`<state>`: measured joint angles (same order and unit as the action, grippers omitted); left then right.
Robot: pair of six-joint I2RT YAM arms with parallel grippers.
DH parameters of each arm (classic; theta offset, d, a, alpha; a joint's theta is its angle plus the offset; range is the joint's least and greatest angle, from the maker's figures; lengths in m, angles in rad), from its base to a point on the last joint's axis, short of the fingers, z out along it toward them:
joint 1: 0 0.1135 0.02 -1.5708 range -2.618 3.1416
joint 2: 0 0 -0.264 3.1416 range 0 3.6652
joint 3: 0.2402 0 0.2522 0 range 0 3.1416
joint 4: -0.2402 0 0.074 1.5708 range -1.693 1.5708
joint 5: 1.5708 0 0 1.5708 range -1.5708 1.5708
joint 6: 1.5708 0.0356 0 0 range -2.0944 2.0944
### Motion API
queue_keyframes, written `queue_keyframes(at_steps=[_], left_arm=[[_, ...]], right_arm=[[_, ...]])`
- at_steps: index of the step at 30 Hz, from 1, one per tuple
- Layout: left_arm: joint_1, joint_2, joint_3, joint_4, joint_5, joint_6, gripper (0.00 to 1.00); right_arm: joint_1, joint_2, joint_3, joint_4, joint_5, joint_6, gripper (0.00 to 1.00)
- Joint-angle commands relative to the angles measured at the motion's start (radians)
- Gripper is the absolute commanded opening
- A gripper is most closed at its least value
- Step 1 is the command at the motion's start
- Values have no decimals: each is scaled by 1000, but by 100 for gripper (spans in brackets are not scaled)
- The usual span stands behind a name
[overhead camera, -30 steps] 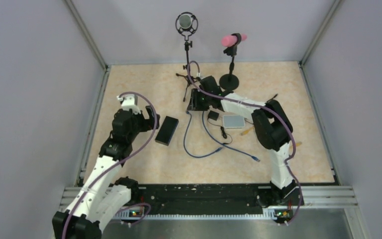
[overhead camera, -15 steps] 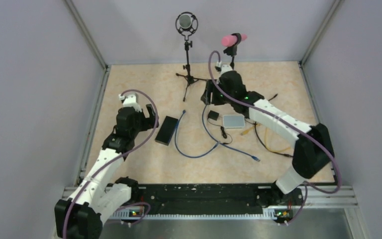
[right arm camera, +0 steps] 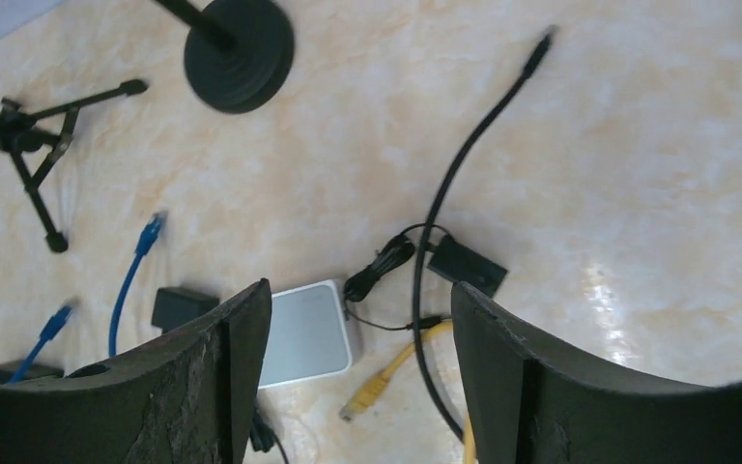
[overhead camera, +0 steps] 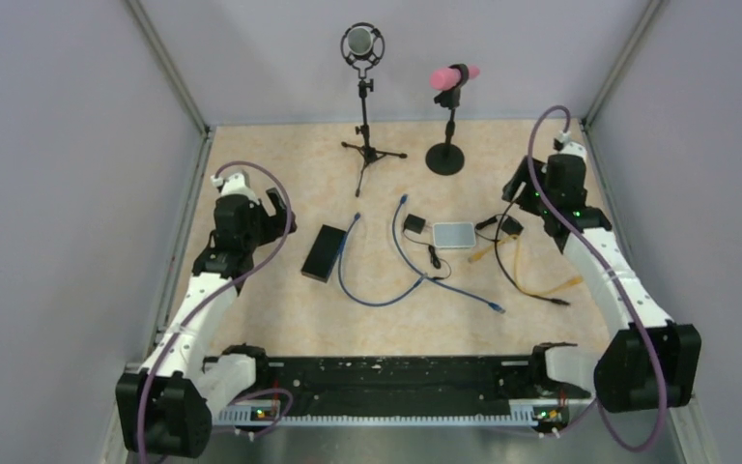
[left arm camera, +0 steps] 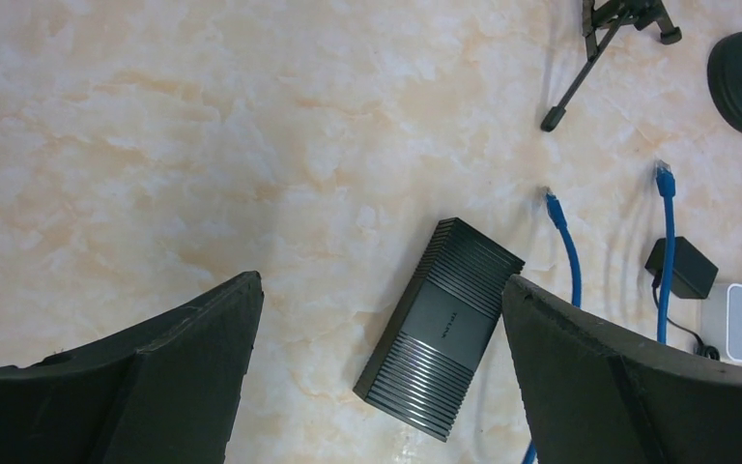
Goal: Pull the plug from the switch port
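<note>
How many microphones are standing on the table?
2. A grey microphone on a tripod stands at the back; a pink microphone on a round base stands just to its right. None looks hidden.

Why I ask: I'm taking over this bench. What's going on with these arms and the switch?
Nothing is being handled right now. The black switch lies on the table, and the blue cable's plug lies loose beside it, apart from it, so the unplugging looks done. The left gripper hangs open to the left of the switch, holding nothing. The right gripper, also open and empty, hangs at the right, near the white box.
</note>
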<state>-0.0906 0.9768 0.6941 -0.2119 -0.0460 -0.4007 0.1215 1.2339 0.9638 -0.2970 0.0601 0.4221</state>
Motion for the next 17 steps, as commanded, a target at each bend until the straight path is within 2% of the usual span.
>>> queue_keyframes(at_steps=[1, 6, 17], left_arm=[[7, 31, 79, -14, -8, -36, 99], [7, 3, 82, -23, -66, -54, 99], [6, -64, 35, 25, -93, -38, 99]], right_arm=[[-57, -117, -33, -10, 80, -24, 68], [-57, -159, -45, -20, 132, -15, 72], [-57, -192, -92, 48, 108, -23, 75]])
